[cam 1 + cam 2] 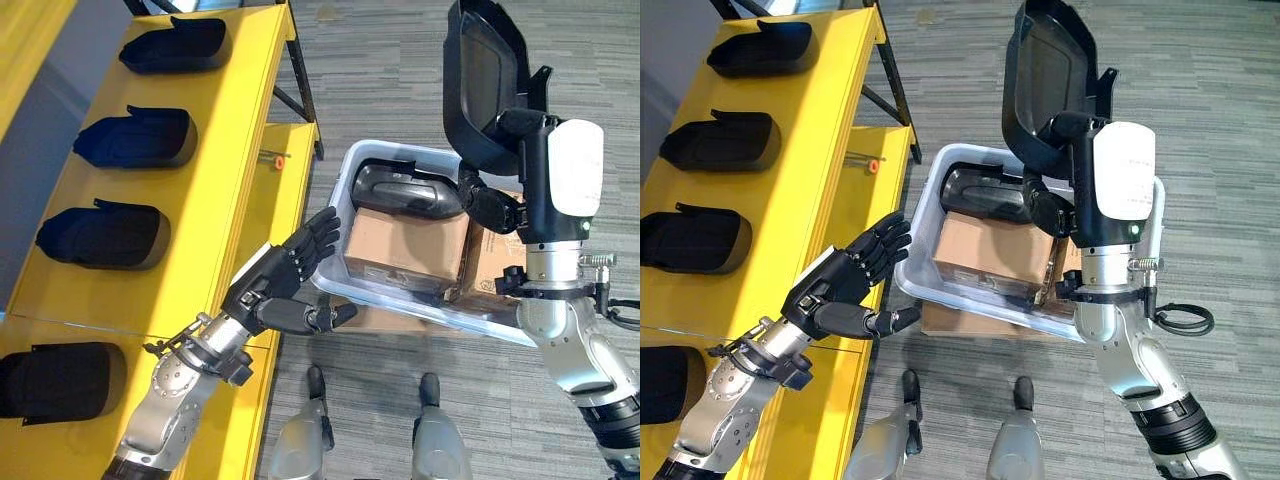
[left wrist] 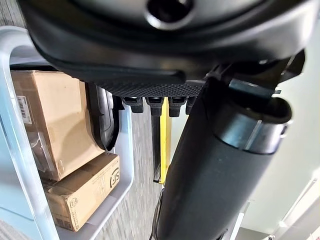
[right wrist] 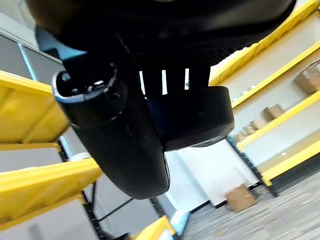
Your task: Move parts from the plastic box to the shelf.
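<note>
a black part [image 1: 487, 75] is held up above the plastic box [image 1: 335, 275], gripped by the curled fingers of the right hand [image 1: 492, 205]. the left hand [image 1: 290, 270] is spread open, fingers straight, just beside the box's near-left rim. another black part [image 1: 405, 190] is seen inside the box, on cardboard boxes [image 1: 405, 245]. four black parts [image 1: 135, 138] are lined up along the yellow shelf [image 1: 215, 190].

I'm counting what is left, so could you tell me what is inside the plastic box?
The box holds one black part at its far end and cardboard boxes nearer. Anything under the cardboard is hidden.
</note>
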Available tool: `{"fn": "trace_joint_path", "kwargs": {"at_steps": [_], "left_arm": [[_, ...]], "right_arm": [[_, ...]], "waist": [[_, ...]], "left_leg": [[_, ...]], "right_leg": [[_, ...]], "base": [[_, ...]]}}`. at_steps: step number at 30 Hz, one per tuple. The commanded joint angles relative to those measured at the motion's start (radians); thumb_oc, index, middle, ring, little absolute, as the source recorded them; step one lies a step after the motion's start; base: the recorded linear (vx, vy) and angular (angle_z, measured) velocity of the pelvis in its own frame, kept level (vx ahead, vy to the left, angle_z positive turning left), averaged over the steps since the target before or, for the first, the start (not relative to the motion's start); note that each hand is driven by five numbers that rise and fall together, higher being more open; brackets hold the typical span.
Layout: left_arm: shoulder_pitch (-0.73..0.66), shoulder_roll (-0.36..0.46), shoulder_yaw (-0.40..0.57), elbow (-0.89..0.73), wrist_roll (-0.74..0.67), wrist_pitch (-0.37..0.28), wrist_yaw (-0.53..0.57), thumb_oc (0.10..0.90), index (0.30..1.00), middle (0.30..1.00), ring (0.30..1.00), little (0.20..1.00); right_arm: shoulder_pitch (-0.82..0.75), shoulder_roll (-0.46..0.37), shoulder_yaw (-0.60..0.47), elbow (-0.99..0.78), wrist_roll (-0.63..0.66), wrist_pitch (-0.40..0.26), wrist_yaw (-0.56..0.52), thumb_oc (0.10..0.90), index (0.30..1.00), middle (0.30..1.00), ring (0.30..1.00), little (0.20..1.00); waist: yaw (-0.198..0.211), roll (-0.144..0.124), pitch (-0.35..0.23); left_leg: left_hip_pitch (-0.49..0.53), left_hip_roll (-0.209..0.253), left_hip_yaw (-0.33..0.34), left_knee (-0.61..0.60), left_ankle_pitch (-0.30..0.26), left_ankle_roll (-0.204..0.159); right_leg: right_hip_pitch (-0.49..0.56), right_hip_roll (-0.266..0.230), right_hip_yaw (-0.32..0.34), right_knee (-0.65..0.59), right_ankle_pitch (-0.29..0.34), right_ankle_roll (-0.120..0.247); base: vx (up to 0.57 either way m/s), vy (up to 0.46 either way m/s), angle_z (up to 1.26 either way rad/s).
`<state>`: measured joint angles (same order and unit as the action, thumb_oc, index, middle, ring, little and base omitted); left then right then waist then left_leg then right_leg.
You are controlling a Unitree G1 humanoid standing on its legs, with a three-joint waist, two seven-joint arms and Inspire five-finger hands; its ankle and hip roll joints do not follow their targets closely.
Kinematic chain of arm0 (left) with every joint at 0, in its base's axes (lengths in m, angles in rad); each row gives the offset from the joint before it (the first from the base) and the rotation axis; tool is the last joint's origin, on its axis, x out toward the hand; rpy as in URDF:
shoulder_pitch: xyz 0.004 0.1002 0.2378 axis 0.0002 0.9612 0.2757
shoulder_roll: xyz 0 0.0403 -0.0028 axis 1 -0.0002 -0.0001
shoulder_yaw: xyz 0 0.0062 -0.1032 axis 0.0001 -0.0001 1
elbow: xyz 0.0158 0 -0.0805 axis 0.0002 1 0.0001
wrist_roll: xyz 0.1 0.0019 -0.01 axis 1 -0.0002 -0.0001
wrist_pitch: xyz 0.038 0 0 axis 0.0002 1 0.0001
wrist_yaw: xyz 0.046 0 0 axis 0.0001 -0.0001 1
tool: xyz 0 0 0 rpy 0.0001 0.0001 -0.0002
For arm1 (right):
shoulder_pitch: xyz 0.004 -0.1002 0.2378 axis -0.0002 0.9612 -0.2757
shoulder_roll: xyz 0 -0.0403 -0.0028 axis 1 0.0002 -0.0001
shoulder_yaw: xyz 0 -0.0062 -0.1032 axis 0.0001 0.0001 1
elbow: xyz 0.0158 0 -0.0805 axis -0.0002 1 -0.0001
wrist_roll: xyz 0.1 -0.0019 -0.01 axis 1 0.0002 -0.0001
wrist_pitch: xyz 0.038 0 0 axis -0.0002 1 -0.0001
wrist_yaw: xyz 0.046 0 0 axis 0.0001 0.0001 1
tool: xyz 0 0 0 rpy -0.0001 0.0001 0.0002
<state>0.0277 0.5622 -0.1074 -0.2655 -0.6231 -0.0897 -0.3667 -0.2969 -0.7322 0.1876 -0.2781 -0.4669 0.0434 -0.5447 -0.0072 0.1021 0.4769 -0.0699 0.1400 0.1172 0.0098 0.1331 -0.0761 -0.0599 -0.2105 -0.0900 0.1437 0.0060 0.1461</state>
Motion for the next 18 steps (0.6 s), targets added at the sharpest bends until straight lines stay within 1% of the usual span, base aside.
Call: {"fn": "trace_joint_path", "kwargs": {"at_steps": [1,2,3,4,5,6,7,9,10,11,13,14,15,16,17,18], "left_arm": [[0.024,-0.010,0.032,-0.031,-0.048,-0.133,0.047,0.900,1.000,1.000,1.000,1.000],[0.031,-0.014,0.036,-0.030,-0.049,-0.140,0.046,0.900,1.000,1.000,1.000,1.000],[0.040,-0.021,0.043,-0.032,-0.056,-0.145,0.027,0.900,1.000,1.000,1.000,1.000],[0.044,-0.040,0.038,-0.030,-0.106,-0.165,-0.056,0.900,1.000,1.000,1.000,1.000],[0.038,-0.045,0.032,-0.026,-0.117,-0.167,-0.074,0.900,1.000,1.000,1.000,1.000],[0.017,-0.058,0.019,-0.017,-0.127,-0.171,-0.095,0.900,1.000,1.000,1.000,1.000],[0.000,-0.061,0.012,-0.010,-0.134,-0.176,-0.095,0.900,1.000,1.000,1.000,1.000],[-0.022,-0.068,0.003,-0.014,-0.148,-0.203,-0.061,0.900,1.000,1.000,1.000,1.000],[-0.034,-0.073,0.005,-0.030,-0.148,-0.204,-0.046,0.900,1.000,1.000,1.000,1.000],[-0.038,-0.075,0.005,-0.035,-0.142,-0.206,-0.041,0.900,1.000,1.000,1.000,1.000],[-0.053,-0.078,0.006,-0.056,-0.124,-0.205,-0.031,0.900,1.000,1.000,1.000,1.000],[-0.058,-0.079,0.002,-0.062,-0.115,-0.207,-0.025,0.900,1.000,1.000,1.000,1.000],[-0.071,-0.078,-0.005,-0.075,-0.082,-0.214,-0.003,0.900,1.000,1.000,1.000,1.000],[-0.073,-0.078,-0.006,-0.077,-0.079,-0.215,0.000,0.900,1.000,1.000,1.000,1.000],[-0.081,-0.076,-0.010,-0.087,-0.068,-0.220,0.002,0.900,1.000,1.000,1.000,1.000],[-0.094,-0.067,-0.008,-0.101,-0.023,-0.230,0.005,0.900,1.000,1.000,1.000,1.000]], "right_arm": [[-0.156,0.002,0.010,-0.072,0.008,-0.128,-0.031,0.400,0.300,0.300,0.300,0.300],[-0.172,0.004,0.019,-0.066,0.018,-0.130,-0.023,0.400,0.300,0.300,0.300,0.300],[-0.191,0.011,0.027,-0.054,0.019,-0.131,-0.019,0.400,0.300,0.300,0.300,0.300],[-0.199,0.023,0.018,-0.042,0.013,-0.110,-0.024,0.400,0.300,0.300,0.300,0.300],[-0.199,0.025,0.013,-0.040,0.012,-0.105,-0.023,0.400,0.300,0.300,0.300,0.300],[-0.199,0.025,0.010,-0.029,0.008,-0.092,-0.024,0.400,0.300,0.300,0.300,0.300],[-0.200,0.024,0.011,-0.017,0.015,-0.100,-0.024,0.400,0.300,0.300,0.300,0.300],[-0.209,0.026,0.023,-0.009,0.032,-0.130,-0.007,0.400,0.300,0.300,0.300,0.300],[-0.214,0.032,0.025,-0.018,0.037,-0.128,-0.002,0.400,0.300,0.300,0.300,0.300],[-0.215,0.033,0.024,-0.020,0.044,-0.126,0.000,0.400,0.300,0.300,0.300,0.300],[-0.217,0.037,0.018,-0.022,0.054,-0.120,-0.005,0.400,0.300,0.300,0.300,0.300],[-0.221,0.038,0.017,-0.018,0.059,-0.119,-0.011,0.400,0.300,0.300,0.300,0.300],[-0.235,0.038,0.013,-0.011,0.059,-0.108,-0.022,0.400,0.300,0.300,0.300,0.300],[-0.237,0.037,0.013,-0.010,0.060,-0.108,-0.024,0.400,0.300,0.300,0.300,0.300],[-0.247,0.038,0.011,-0.002,0.057,-0.101,-0.041,0.400,0.300,0.300,0.300,0.300],[-0.251,0.051,0.000,0.011,0.040,-0.086,-0.063,0.400,0.300,0.300,0.300,0.300]], "waist": [[0.054,0.011,-0.151],[0.061,0.016,-0.152],[0.070,0.021,-0.154],[0.060,0.027,-0.166],[0.052,0.028,-0.172],[0.036,0.027,-0.186],[0.026,0.022,-0.196],[0.015,0.008,-0.216],[0.008,0.000,-0.221],[0.004,-0.005,-0.227],[-0.007,-0.018,-0.236],[-0.011,-0.019,-0.240],[-0.014,-0.012,-0.248],[-0.014,-0.010,-0.247],[-0.008,-0.005,-0.251],[-0.012,-0.003,-0.253]], "left_leg": [[-0.024,-0.011,-0.071,0.079,-0.132,0.030],[-0.028,-0.006,-0.084,0.069,-0.115,0.023],[-0.031,0.007,-0.087,0.049,-0.086,0.013],[-0.035,0.057,0.001,0.015,-0.039,-0.007],[-0.036,0.072,0.039,0.009,-0.030,-0.010],[-0.035,0.096,0.103,0.013,-0.024,-0.012],[-0.030,0.104,0.124,0.027,-0.033,-0.010],[-0.009,0.112,0.120,0.093,-0.059,-0.004],[0.011,0.123,0.131,0.159,-0.061,-0.008],[0.025,0.125,0.124,0.182,-0.071,-0.021],[0.060,0.155,0.153,0.274,-0.051,-0.041],[0.071,0.166,0.157,0.300,-0.041,-0.050],[0.094,0.161,0.131,0.341,-0.034,-0.061],[0.088,0.158,0.138,0.340,-0.026,-0.047],[0.092,0.129,0.104,0.332,-0.051,-0.040],[0.117,0.104,0.132,0.279,-0.121,-0.019]], "right_leg": [[-0.022,0.052,-0.089,0.217,-0.236,-0.151],[-0.022,0.053,-0.095,0.227,-0.246,-0.156],[-0.017,0.048,-0.111,0.235,-0.255,-0.161],[-0.003,0.030,-0.168,0.245,-0.269,-0.170],[0.001,0.024,-0.188,0.242,-0.268,-0.171],[0.007,0.008,-0.225,0.231,-0.259,-0.172],[0.006,0.001,-0.236,0.226,-0.253,-0.173],[-0.007,-0.018,-0.230,0.221,-0.237,-0.173],[-0.008,-0.031,-0.234,0.213,-0.227,-0.174],[-0.002,-0.034,-0.223,0.209,-0.236,-0.168],[-0.003,-0.048,-0.244,0.185,-0.210,-0.171],[-0.002,-0.048,-0.250,0.172,-0.200,-0.172],[-0.004,-0.041,-0.246,0.141,-0.171,-0.165],[-0.009,-0.042,-0.259,0.132,-0.149,-0.171],[-0.015,-0.039,-0.245,0.112,-0.124,-0.158],[-0.031,-0.062,-0.246,0.102,-0.081,-0.132]], "base": [[-0.03,-0.054,0.21],[-0.04,-0.063,0.31],[-0.11,-0.107,0.31],[-0.14,-0.094,0.88],[-0.21,-0.068,1.46],[-0.18,0.001,1.96],[-0.19,0.041,1.97],[-0.19,0.158,1.55],[-0.14,0.184,0.67],[-0.14,0.155,0.19],[-0.19,0.205,0.41],[-0.32,0.431,0.47],[-0.29,0.358,0.29],[-0.32,0.431,0.08],[-0.31,0.427,0.57],[-0.28,0.468,0.65]]}}
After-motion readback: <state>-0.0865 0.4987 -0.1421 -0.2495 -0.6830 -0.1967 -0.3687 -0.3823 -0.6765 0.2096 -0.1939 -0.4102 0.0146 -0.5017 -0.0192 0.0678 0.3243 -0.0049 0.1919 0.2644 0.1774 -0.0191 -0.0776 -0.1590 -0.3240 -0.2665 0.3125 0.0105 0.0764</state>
